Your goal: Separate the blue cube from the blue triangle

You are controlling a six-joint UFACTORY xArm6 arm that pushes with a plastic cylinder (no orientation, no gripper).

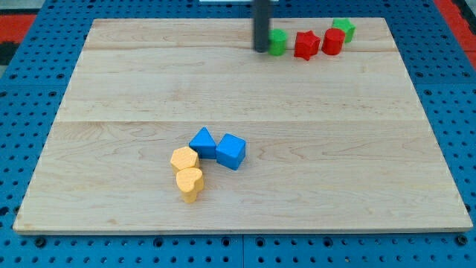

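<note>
The blue cube [231,151] sits on the wooden board [245,97] below its middle. The blue triangle [202,141] lies touching the cube's left side. My tip [261,50] is at the view's top, far above both blue blocks, right beside the left of a green block [277,42].
Two yellow blocks, a hexagon-like one [184,159] and a heart-like one [190,183], lie just below-left of the blue triangle. A red star [306,45], a red cylinder [332,41] and a second green block [343,29] sit in a row at the top right.
</note>
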